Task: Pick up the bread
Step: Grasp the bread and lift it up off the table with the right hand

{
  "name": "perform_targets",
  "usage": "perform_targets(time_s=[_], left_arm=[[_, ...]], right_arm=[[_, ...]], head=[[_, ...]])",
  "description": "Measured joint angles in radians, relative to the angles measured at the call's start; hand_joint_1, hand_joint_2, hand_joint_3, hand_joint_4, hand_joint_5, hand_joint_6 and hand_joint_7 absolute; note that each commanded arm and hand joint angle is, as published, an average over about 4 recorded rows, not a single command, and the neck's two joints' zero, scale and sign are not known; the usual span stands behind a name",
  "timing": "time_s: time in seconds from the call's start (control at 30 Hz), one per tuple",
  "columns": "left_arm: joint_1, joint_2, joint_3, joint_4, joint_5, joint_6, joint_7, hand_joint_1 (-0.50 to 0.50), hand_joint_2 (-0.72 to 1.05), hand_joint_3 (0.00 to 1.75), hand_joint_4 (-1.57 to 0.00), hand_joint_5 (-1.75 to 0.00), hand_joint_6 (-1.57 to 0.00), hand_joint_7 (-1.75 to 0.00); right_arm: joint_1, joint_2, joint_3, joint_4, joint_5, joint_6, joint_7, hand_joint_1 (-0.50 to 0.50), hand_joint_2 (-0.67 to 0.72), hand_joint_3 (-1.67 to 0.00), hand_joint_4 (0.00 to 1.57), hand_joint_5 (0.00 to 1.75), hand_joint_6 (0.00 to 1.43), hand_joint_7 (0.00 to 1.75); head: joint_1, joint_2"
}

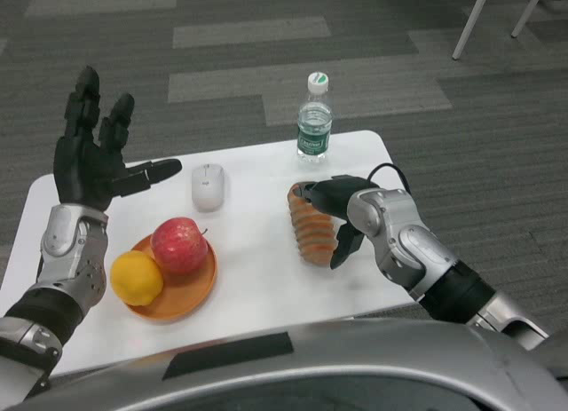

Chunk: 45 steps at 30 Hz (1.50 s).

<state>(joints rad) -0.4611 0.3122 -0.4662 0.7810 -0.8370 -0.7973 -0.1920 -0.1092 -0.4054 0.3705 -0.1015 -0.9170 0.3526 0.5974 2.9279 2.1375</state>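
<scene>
Right hand [335, 217]: fingers over the far end of the bread [308, 226], thumb at its right side, at the table's [257, 296] right-centre; I cannot tell whether the grip is firm. Left hand [93, 154]: raised, fingers spread wide, holding nothing, above the plate [191, 296] of fruit.

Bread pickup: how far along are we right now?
Done: the right hand has reached the bread, with fingers reaching over its far end and the thumb at its right side. In hand: closing the grip; I cannot tell whether it is firm. Left: the lift, since the bread seems to sit on the table. The left hand is raised open, away from the job.
</scene>
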Motion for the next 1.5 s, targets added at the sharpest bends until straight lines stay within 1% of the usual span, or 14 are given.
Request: perform_targets(time_s=[0.13,0.23,0.4,0.5,0.6,0.67,0.8,0.87,1.0,1.1,1.23,1.33,1.43,1.5], left_arm=[[0.001,-0.001,-0.002,0.001,0.000,-0.001,0.000,0.50,0.43,0.07,0.00,-0.36,0.00,0.00],[0.001,-0.001,-0.003,0.001,-0.001,-0.002,0.000,0.50,0.45,0.09,0.00,-0.33,0.00,0.00],[0.002,-0.001,-0.003,0.001,0.000,-0.003,0.000,0.50,0.43,0.07,0.00,-0.36,0.00,0.00],[0.002,-0.001,-0.003,0.001,-0.001,-0.004,0.000,0.50,0.47,0.02,0.00,-0.38,0.00,0.00],[0.002,-0.001,-0.003,0.001,-0.001,-0.004,0.000,0.50,0.43,0.04,0.00,-0.36,0.00,0.00],[0.002,-0.001,-0.003,0.001,-0.001,-0.004,0.000,0.50,0.47,0.02,0.00,-0.33,0.00,0.00],[0.002,-0.001,-0.003,0.001,-0.001,-0.004,0.000,0.50,0.43,0.04,0.00,-0.41,0.00,0.00],[0.002,-0.001,-0.003,0.001,-0.001,-0.004,0.000,0.50,0.43,0.04,0.00,-0.36,0.00,0.00],[0.002,-0.001,-0.003,0.001,-0.001,-0.004,0.000,0.50,0.43,0.07,0.00,-0.31,0.00,0.00],[0.002,-0.001,-0.003,0.001,-0.001,-0.004,0.000,0.50,0.43,0.07,0.00,-0.31,0.00,0.00],[0.002,-0.001,-0.003,0.001,-0.001,-0.004,0.000,0.50,0.43,0.07,0.00,-0.38,0.00,0.00],[0.002,-0.001,-0.003,0.001,-0.001,-0.004,0.000,0.50,0.47,0.04,0.00,-0.38,0.00,0.00],[0.002,-0.001,-0.003,0.001,-0.001,-0.004,0.000,0.50,0.43,0.07,0.00,-0.31,0.00,0.00],[0.002,-0.001,-0.003,0.001,-0.001,-0.005,0.000,0.50,0.43,0.09,0.00,-0.33,0.00,0.00]], right_arm=[[-0.023,0.026,-0.003,0.081,0.000,-0.036,-0.015,-0.46,-0.41,-0.18,0.00,0.87,0.00,0.07],[-0.046,0.033,-0.005,0.133,0.000,-0.063,-0.026,-0.46,-0.41,-0.22,0.00,0.87,0.00,0.07],[-0.083,0.045,-0.004,0.230,0.001,-0.105,-0.053,-0.46,-0.41,-0.18,0.00,0.87,0.00,0.07],[-0.094,0.050,-0.001,0.264,0.001,-0.118,-0.066,-0.46,-0.41,-0.24,0.00,0.87,0.00,0.07],[-0.109,0.051,0.015,0.293,0.001,-0.122,-0.074,-0.46,-0.41,-0.24,0.00,0.87,0.00,0.07],[-0.119,0.051,0.026,0.313,0.000,-0.127,-0.080,-0.46,-0.45,-0.24,0.00,0.87,0.00,0.07],[-0.126,0.049,0.035,0.333,0.000,-0.138,-0.090,-0.40,-0.48,-0.24,0.00,0.87,0.00,0.07],[-0.128,0.048,0.038,0.339,0.000,-0.147,-0.097,-0.38,-0.48,-0.32,0.00,0.87,0.00,0.07],[-0.129,0.042,0.041,0.347,0.002,-0.180,-0.121,-0.33,-0.59,-0.58,0.00,0.97,0.00,0.17],[-0.126,0.041,0.033,0.357,0.036,-0.203,-0.153,-0.33,-0.60,-0.63,0.00,0.97,0.00,0.28],[-0.118,0.041,-0.002,0.378,0.092,-0.242,-0.184,-0.33,-0.60,-0.71,0.00,0.97,0.00,0.54],[-0.113,0.046,-0.044,0.403,0.130,-0.283,-0.186,-0.33,-0.60,-0.71,0.00,0.92,0.00,0.59],[-0.107,0.056,-0.109,0.446,0.178,-0.359,-0.186,-0.33,-0.60,-0.71,0.00,0.87,0.00,0.68],[-0.103,0.065,-0.151,0.477,0.209,-0.413,-0.186,-0.33,-0.60,-0.71,0.00,0.87,0.00,0.77]], head=[[0.004,0.001],[0.009,0.002],[0.015,0.002],[0.016,0.002],[0.017,0.001],[0.018,0.000],[0.018,0.000],[0.019,0.000],[0.021,0.000],[0.020,0.001],[0.019,0.001],[0.020,0.001],[0.024,0.000],[0.025,0.001]])
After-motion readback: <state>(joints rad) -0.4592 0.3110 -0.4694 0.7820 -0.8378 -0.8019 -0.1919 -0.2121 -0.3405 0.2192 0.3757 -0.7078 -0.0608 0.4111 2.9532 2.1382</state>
